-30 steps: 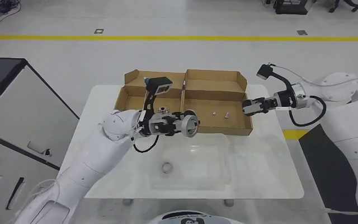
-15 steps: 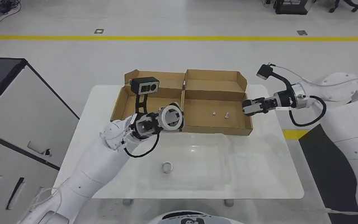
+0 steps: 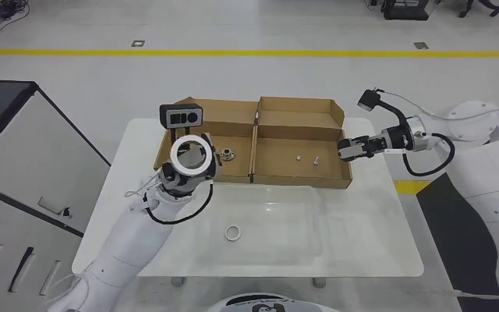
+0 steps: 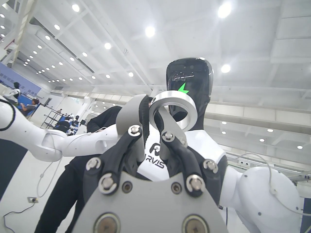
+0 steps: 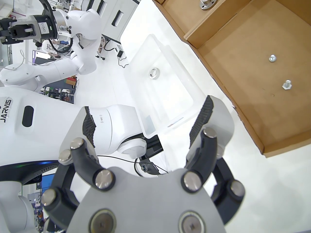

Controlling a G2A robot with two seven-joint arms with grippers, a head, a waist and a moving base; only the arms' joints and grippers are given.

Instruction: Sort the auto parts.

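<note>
Floor (image 3: 257,78): pale grey, glossy. One yellow line (image 3: 249,52) runs straight across it, with two small square floor plates (image 3: 138,43) just past the line.
Table (image 3: 374,242): white top, rounded corners.
Behind and above the left fingers (image 4: 126,120): white panelled ceiling (image 4: 243,37) with rows of round lamps (image 4: 224,9), all lit. A blue wall panel (image 4: 17,81) stands far off to one side.
Beyond the right fingers (image 5: 218,115), across the floor: white cabinets (image 5: 116,13) with dark handles.
</note>
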